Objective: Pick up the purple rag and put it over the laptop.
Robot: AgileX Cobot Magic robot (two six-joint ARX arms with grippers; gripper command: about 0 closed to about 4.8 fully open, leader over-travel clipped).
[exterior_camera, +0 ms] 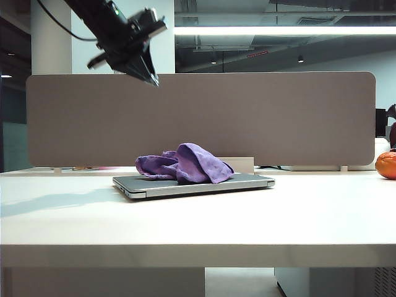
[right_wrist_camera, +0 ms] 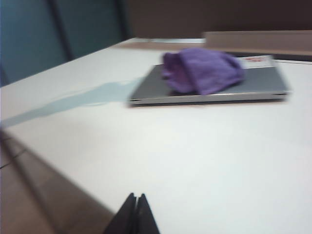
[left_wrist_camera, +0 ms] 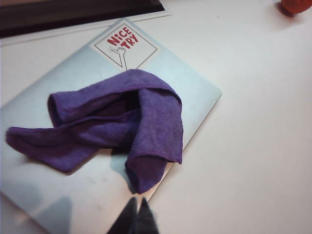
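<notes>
Below my left gripper (left_wrist_camera: 137, 207), pinched empty, the fuzzy purple rag (left_wrist_camera: 117, 122) lies crumpled on the smooth grey laptop (left_wrist_camera: 190, 83). Both wrist views show its sticker (left_wrist_camera: 125, 46). My right gripper (right_wrist_camera: 136, 199), likewise pinched, sits well short of them.

Purple rag (exterior_camera: 185, 164) (plain), silver-grey laptop (exterior_camera: 247, 182)

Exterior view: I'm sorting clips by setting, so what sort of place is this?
Probably an open-plan office: a white desk backed by a grey divider panel, strip lights under an exposed ceiling, a closed laptop.
</notes>
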